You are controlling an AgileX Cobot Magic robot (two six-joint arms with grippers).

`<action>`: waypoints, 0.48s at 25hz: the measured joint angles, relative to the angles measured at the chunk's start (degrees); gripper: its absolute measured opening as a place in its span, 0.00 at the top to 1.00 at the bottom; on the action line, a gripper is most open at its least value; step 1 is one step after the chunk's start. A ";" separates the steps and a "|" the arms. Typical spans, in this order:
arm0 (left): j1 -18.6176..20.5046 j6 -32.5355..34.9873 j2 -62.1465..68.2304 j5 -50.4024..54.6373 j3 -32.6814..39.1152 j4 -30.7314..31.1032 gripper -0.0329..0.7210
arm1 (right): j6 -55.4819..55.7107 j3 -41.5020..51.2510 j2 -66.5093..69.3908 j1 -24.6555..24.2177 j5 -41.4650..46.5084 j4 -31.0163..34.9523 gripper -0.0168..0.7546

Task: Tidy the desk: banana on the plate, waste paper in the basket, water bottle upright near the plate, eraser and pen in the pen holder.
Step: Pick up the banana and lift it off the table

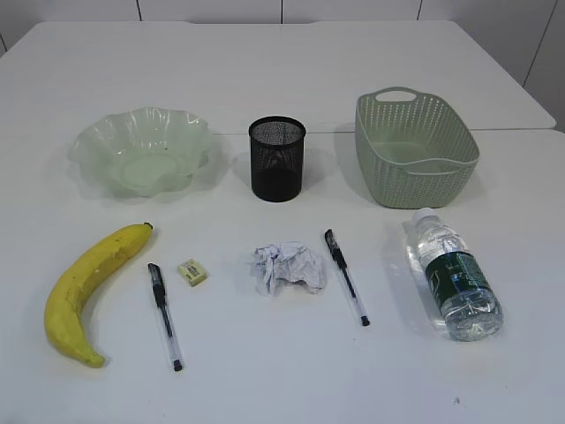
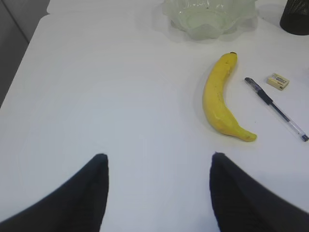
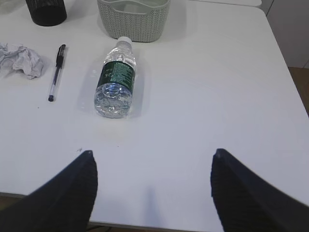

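Note:
A yellow banana (image 1: 88, 287) (image 2: 219, 99) lies at the front left, below the pale green wavy plate (image 1: 146, 152) (image 2: 210, 17). Two pens lie flat: one (image 1: 165, 315) (image 2: 275, 108) beside the banana, one (image 1: 346, 276) (image 3: 56, 72) right of the crumpled waste paper (image 1: 289, 268) (image 3: 20, 59). A small yellow eraser (image 1: 192, 272) (image 2: 278, 81) rests near the left pen. The water bottle (image 1: 452, 275) (image 3: 116, 79) lies on its side before the green basket (image 1: 415, 148) (image 3: 133, 18). The black mesh pen holder (image 1: 277, 158) (image 3: 47, 10) stands centre. My left gripper (image 2: 159, 155) and right gripper (image 3: 152, 152) are open and empty, over bare table.
The white table's left edge (image 2: 29, 46) shows in the left wrist view. Its front edge (image 3: 145, 224) and right edge (image 3: 285, 63) show in the right wrist view. Neither arm appears in the exterior view.

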 joint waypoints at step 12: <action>0.00 0.00 0.00 0.00 0.00 0.00 0.39 | 0.00 0.00 0.00 0.00 0.00 0.00 0.27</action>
